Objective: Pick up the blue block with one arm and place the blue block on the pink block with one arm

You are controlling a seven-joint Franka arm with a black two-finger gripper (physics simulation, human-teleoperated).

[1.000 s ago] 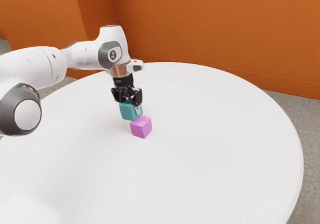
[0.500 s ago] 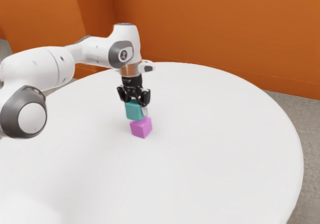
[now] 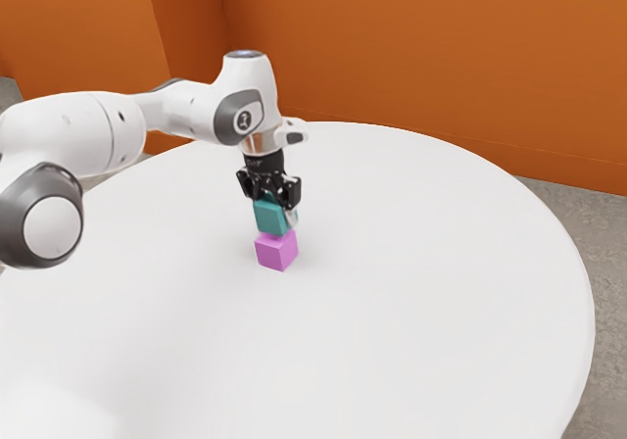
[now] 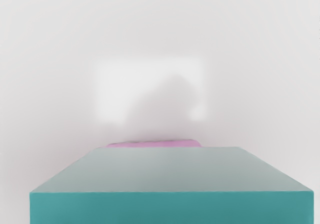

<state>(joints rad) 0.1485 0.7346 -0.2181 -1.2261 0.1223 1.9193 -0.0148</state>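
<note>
Two black fingers of the tool (image 3: 271, 208) are clamped on the blue block (image 3: 271, 218), teal in tint, from opposite sides. It is a cube with no longer axis, held upright with its top face level. It hangs directly over the pink block (image 3: 276, 252) on the white counter (image 3: 441, 263); whether the two touch I cannot tell. From the wrist, the pink block (image 4: 152, 144) peeks past the blue block (image 4: 170, 184). The arm reaches in from the exterior view's left, forearm roughly level, hand pointing straight down.
</note>
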